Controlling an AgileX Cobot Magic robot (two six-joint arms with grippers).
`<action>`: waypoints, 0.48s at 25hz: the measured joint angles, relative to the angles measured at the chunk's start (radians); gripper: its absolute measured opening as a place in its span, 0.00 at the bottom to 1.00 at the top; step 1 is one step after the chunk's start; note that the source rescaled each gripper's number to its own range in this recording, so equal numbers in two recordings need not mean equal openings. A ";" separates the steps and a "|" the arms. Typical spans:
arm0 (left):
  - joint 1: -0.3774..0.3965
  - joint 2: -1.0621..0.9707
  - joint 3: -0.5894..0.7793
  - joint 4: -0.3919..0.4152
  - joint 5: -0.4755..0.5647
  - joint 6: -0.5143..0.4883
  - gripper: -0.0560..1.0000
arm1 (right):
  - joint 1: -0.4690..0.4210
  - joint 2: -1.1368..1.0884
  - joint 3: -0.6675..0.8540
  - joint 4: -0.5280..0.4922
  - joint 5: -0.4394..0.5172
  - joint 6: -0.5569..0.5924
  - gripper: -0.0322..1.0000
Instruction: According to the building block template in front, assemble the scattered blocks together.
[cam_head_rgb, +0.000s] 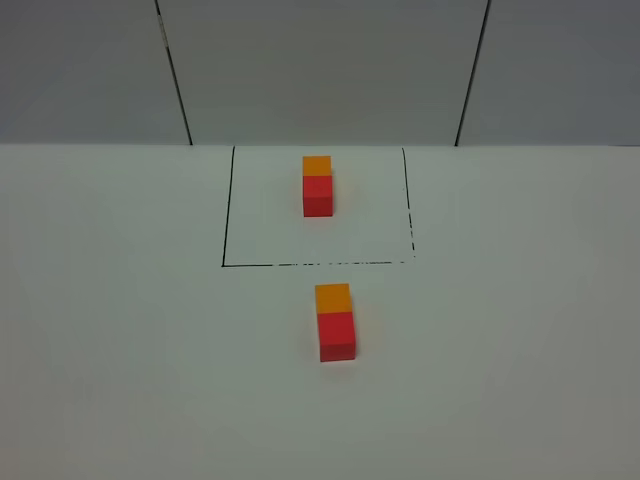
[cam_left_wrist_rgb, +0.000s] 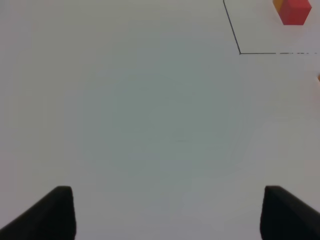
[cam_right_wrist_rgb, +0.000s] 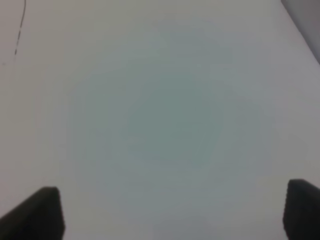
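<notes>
- Exterior high view: the building block template (cam_head_rgb: 318, 187), a matte orange cube joined to a matte red cube, sits inside the thin black drawn rectangle outline (cam_head_rgb: 228, 205) near the far edge of the white table (cam_head_rgb: 110, 330), roughly midway between its left and right edges.
- Same view: the scattered blocks lie just outside the outline's near line, toward the table centre. The small matte orange cube (cam_head_rgb: 333, 297) touches the small matte red cube (cam_head_rgb: 338, 336); no gap shows between them.
- Orientation: the loose pair's long axis runs from far edge to near edge, orange end toward the far edge, red end toward the near edge. It lies close to parallel with the template (same colour order).
- Judgement: the joining step looks done, with neither arm in this view. The next move calls for little, at most a check of alignment and keeping the arms off the pair.
- Left wrist view: the left gripper (cam_left_wrist_rgb: 167, 212) has its fingers spread wide over bare table, holding nothing. A corner of the outline and the template's red cube show at the frame edge (an orange sliver at the frame edge is too small to identify).
- Right wrist view: the right gripper (cam_right_wrist_rgb: 175, 212) is likewise spread and empty above bare table; only a short stretch of black line shows, no block.
</notes>
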 joint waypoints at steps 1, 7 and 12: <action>0.000 0.000 0.000 0.000 0.000 0.000 0.73 | 0.000 0.000 0.000 0.000 0.000 0.001 0.77; 0.000 0.000 0.000 0.000 0.000 0.000 0.73 | -0.001 0.000 0.000 -0.017 0.000 0.024 0.77; 0.000 0.000 0.000 0.000 0.000 0.000 0.73 | -0.003 0.000 0.000 -0.022 0.000 0.028 0.77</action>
